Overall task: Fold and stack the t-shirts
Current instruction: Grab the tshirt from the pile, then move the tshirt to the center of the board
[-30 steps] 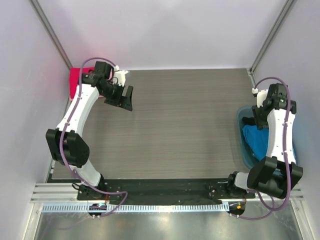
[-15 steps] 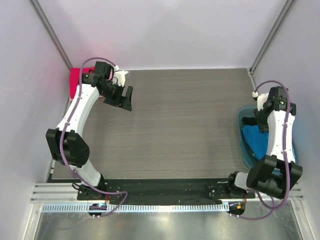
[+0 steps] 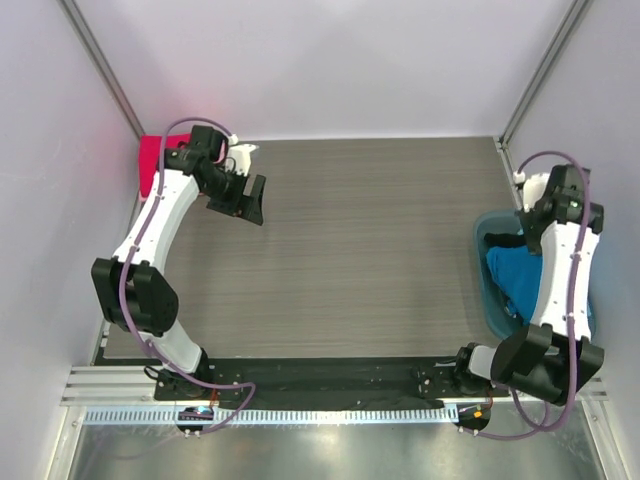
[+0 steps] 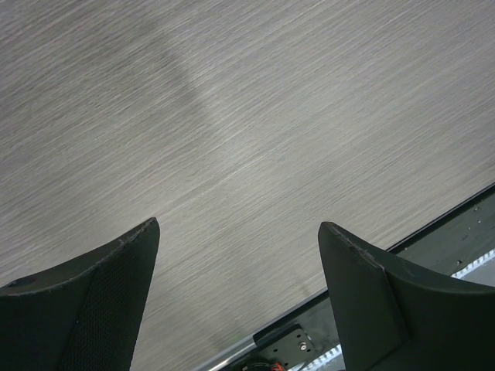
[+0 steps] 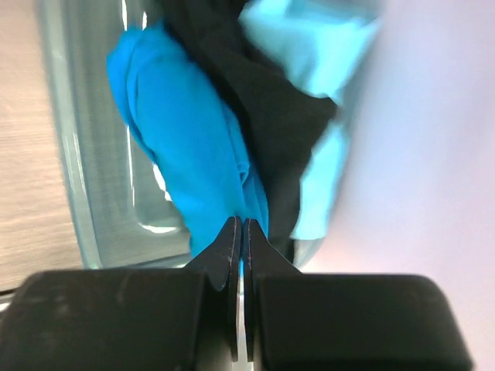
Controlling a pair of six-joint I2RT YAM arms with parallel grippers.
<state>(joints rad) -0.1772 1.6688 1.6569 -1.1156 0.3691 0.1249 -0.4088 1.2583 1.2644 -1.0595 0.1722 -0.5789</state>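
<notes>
A bright blue t-shirt (image 5: 178, 131) lies bunched in the translucent blue tub (image 5: 85, 193) at the table's right edge. My right gripper (image 5: 242, 222) is shut on a fold of it, and a sliver of blue cloth shows between the fingertips. From above, the blue t-shirt (image 3: 513, 275) shows beside the right arm, which hides the gripper. A crimson red t-shirt (image 3: 150, 160) sits at the far left corner behind the left arm. My left gripper (image 4: 236, 224) hangs open over bare table, nothing between its fingers (image 3: 255, 198). No pink shirt is in view.
The tub (image 3: 482, 262) also holds black cloth (image 5: 271, 116) and pale blue cloth (image 5: 317, 46). Pale walls close in the table on the left, back and right. The black mounting rail (image 3: 320, 380) runs along the near edge.
The right gripper has closed on the blue shirt, and its wrist has shifted a little to the right over the tub. The left arm has barely moved.
</notes>
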